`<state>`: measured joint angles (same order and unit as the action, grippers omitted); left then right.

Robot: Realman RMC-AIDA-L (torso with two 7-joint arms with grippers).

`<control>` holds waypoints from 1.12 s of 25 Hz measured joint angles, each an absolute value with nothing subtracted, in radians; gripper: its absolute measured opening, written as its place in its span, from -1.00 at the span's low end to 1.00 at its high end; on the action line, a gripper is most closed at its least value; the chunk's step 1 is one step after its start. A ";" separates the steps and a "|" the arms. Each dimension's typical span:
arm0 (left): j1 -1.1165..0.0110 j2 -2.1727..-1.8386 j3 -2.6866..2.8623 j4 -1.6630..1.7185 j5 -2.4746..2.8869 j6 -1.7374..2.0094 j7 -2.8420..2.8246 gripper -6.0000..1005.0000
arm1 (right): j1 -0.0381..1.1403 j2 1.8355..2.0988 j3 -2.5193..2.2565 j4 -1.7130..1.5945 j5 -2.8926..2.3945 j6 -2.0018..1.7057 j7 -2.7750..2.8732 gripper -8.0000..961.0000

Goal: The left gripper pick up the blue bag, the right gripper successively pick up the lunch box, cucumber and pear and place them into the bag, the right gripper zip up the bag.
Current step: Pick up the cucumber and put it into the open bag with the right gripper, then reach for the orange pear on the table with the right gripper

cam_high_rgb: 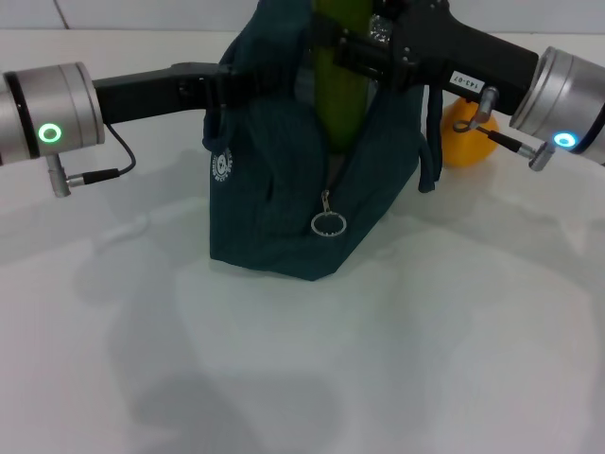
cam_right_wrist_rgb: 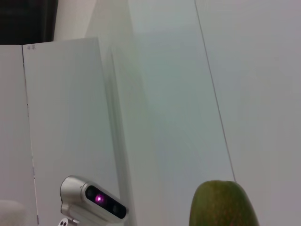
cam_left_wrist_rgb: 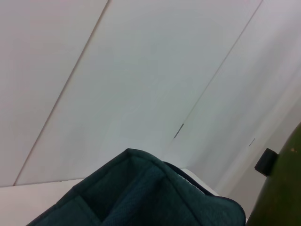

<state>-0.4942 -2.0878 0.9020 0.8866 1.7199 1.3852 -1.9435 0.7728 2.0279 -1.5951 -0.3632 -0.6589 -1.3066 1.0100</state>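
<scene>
We held the bag [cam_high_rgb: 284, 199] upright on the table by its rim with the left gripper [cam_high_rgb: 222, 87]; the right gripper [cam_high_rgb: 345, 52], clamped on the cucumber [cam_high_rgb: 333, 95], stood it in the mouth. We judged lowering straight before releasing best.

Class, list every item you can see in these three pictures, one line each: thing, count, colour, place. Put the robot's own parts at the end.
blue bag: one, dark teal-blue, standing at the table's middle, top open.
cucumber: one, dark green, upright in the bag's opening.
pear: one, orange-yellow, on the table behind the right arm.
zipper ring: one, silver, hanging on the bag's front.
logo: one, white, round, on the bag's side.
table: one, white, under everything.
left gripper: one, black, at the bag's upper edge.
right gripper: one, black, at the cucumber above the bag.
</scene>
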 joint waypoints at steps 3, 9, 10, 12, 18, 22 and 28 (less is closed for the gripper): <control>-0.495 -2.088 0.902 0.887 1.720 1.385 -1.944 -0.89 | 0.773 2.028 -1.594 -0.364 -0.659 -1.306 1.012 0.31; -0.496 -2.088 0.902 0.887 1.719 1.385 -1.944 -0.89 | 0.772 2.028 -1.594 -0.364 -0.658 -1.303 1.017 0.42; -0.496 -2.088 0.902 0.887 1.719 1.385 -1.944 -0.89 | 0.772 2.028 -1.595 -0.364 -0.658 -1.302 1.017 0.46; -0.497 -2.088 0.902 0.887 1.719 1.385 -1.944 -0.89 | 0.772 2.028 -1.596 -0.364 -0.658 -1.302 1.017 0.52; -0.493 -2.088 0.902 0.887 1.719 1.385 -1.944 -0.89 | 0.761 2.027 -1.591 -0.374 -0.658 -1.304 1.017 0.67; -0.487 -2.087 0.899 0.887 1.719 1.385 -1.944 -0.89 | 0.707 2.018 -1.564 -0.425 -0.657 -1.268 1.017 0.77; -0.484 -2.085 0.897 0.887 1.719 1.385 -1.944 -0.89 | 0.601 1.992 -1.444 -0.436 -0.667 -1.240 1.003 0.80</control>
<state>-0.4844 -2.0854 0.8969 0.8867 1.7194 1.3849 -1.9436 0.6008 1.9923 -1.4443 -0.4356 -0.6672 -1.2401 1.0025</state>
